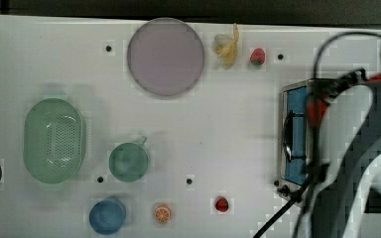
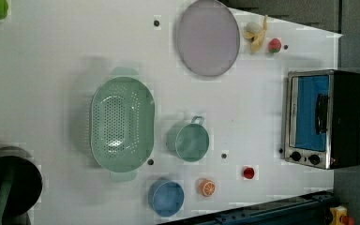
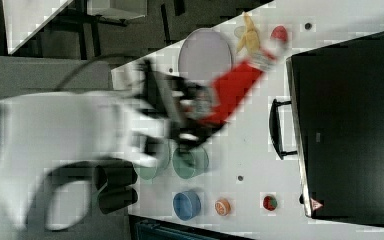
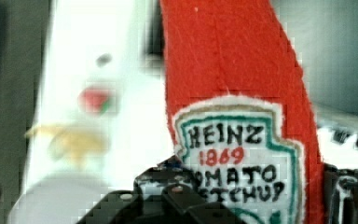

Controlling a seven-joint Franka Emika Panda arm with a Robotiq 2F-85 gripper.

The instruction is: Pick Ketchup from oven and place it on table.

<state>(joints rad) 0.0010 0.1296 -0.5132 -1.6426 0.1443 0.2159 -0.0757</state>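
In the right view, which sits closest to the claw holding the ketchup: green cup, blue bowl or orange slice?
From the gripper:
1. Green cup, just below it in the right view.
2. Blue bowl, lower down near the table edge.
3. Orange slice, beside the bowl, slightly farther.

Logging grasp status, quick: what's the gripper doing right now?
Gripper: shut on the ketchup, held in the air.

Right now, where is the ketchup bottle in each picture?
Top view: the ketchup bottle shows as a red patch under the arm, over the oven door.
Left view: I cannot find it.
Right view: held by the gripper, slanting toward the banana.
Wrist view: up close, label facing the camera.
Shared landmark: the banana beside the strawberry.
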